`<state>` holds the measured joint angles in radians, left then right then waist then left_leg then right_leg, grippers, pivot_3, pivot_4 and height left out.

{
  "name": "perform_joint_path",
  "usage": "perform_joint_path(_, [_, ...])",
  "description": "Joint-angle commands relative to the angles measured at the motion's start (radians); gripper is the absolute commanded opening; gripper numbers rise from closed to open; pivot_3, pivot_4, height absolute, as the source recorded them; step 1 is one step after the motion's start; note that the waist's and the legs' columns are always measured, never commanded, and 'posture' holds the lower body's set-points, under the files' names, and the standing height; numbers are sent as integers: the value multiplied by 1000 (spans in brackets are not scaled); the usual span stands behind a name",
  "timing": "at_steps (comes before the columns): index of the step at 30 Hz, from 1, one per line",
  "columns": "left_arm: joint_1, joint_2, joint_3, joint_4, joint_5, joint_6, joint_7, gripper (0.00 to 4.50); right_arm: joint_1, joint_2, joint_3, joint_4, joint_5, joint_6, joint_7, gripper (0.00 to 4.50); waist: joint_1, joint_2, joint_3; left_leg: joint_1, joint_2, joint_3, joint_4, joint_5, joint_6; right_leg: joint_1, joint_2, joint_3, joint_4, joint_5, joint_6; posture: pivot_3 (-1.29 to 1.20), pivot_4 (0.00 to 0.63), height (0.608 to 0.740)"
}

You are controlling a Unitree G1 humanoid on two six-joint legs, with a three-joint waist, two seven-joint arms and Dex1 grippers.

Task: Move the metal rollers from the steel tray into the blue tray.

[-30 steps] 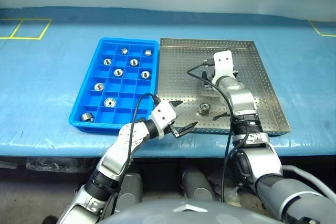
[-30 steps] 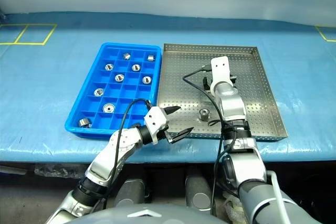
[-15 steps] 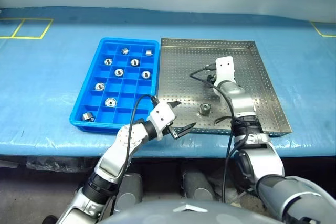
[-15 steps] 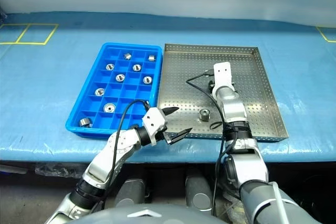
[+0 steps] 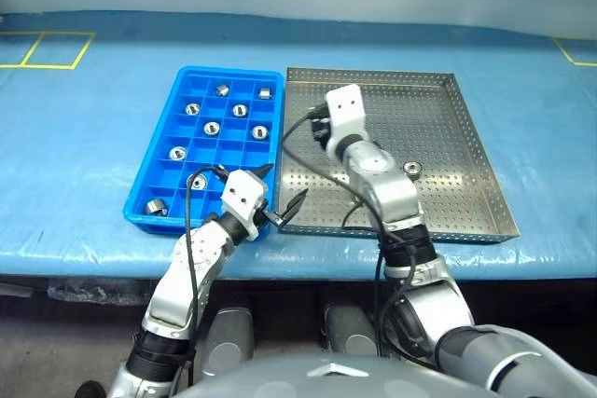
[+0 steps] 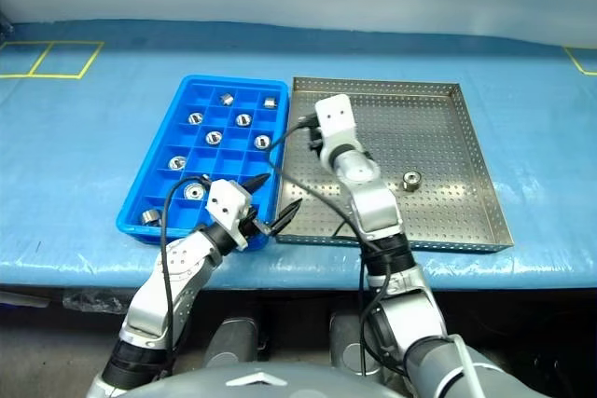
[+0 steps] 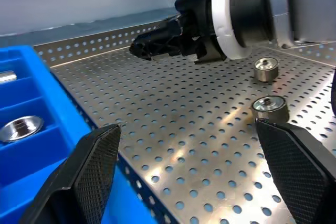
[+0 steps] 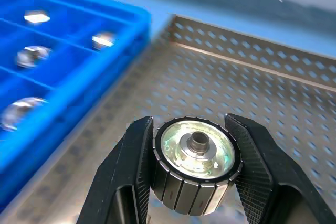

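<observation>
A metal roller (image 8: 195, 164) is clamped between the two fingers of the right gripper (image 8: 194, 171), which is held above the steel tray (image 5: 448, 195) near the rim it shares with the blue tray (image 5: 157, 161). Two other rollers are left lying on the steel tray, and nine rollers are seen in the blue compartments. The left gripper (image 5: 280, 189) is spread wide and empty at the trays' near edge
</observation>
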<state>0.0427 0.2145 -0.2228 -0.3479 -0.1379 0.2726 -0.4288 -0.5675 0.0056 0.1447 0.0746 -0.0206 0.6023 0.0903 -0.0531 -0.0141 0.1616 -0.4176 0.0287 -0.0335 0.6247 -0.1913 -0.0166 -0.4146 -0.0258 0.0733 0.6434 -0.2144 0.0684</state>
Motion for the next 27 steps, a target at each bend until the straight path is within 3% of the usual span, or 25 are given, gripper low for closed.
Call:
perform_joint_path(1, [36,-1,19,-54,0,-25,26,4500,-42,42,82,-13,-18,-127,35,1810,8,0,0,0,0,0,0,0,0,0,0,-1,0,0,0,145,150,740])
perform_joint_path(12, [130,-7,46,-115,-9,-30,65,4500,-87,186,113,235,25,-346,81,1810,67,-1,0,0,0,-1,-3,0,0,0,0,-2,-1,-2,-3,237,150,740])
perform_joint_path(22, [154,-1,43,-132,-10,-19,65,4500,-60,187,117,352,49,-356,109,1810,77,-1,0,2,1,-1,-6,0,0,-1,0,-4,0,-4,-6,247,150,740])
perform_joint_path(27, [154,1,41,-128,-25,-19,45,4500,-46,192,106,325,123,-352,206,1810,77,-1,0,2,1,-1,-6,0,0,-1,0,-4,0,-4,-6,236,150,740])
